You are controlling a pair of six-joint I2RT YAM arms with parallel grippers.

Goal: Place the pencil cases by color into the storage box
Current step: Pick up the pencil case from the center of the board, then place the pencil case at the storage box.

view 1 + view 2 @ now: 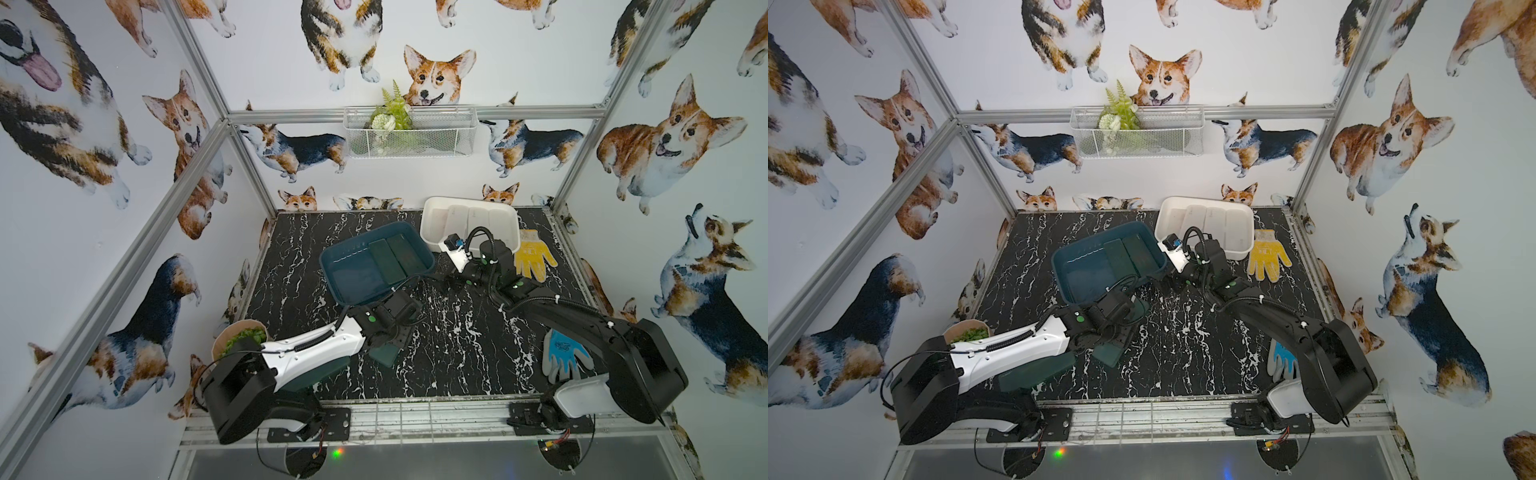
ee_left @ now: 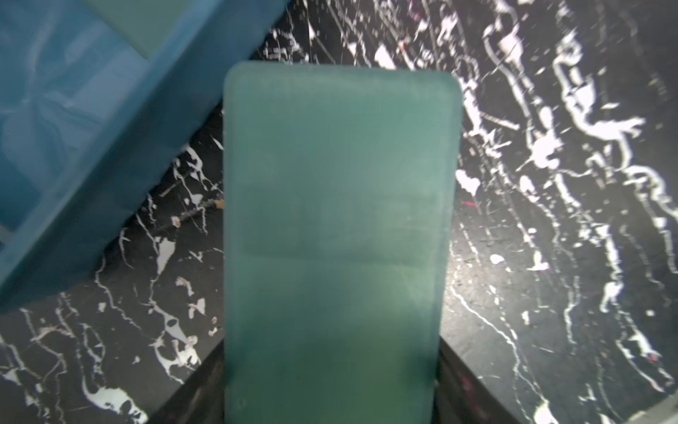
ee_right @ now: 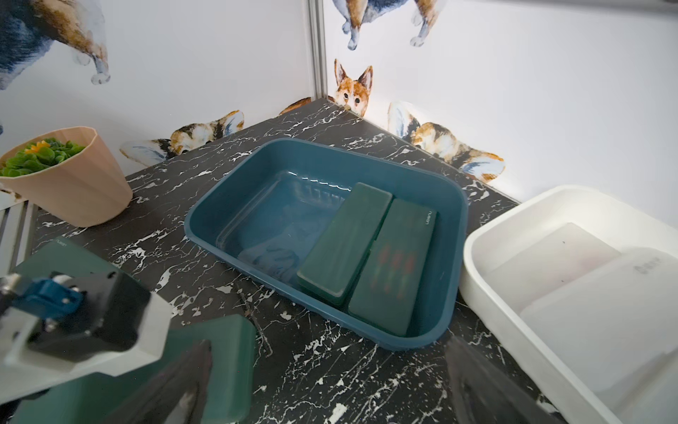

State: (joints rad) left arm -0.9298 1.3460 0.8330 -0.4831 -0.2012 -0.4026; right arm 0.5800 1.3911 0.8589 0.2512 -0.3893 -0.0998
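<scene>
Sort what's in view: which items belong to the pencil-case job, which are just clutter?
Job:
- held green case
- loose green case
- two green cases in the blue box
- white cases in the white box

Clutter:
- yellow glove
- blue-grey glove
- potted plant
- wire basket with fern

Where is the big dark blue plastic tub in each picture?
In a top view: dark blue plastic tub near the middle, beside the white plastic tub.
In a top view: same spot.
Left wrist: only its wall shows, next to the held dark green pencil case.
Right wrist: the tub is between the beige plant pot and the white tub.
Shared landmark: dark green pencil cases lying inside it.
</scene>
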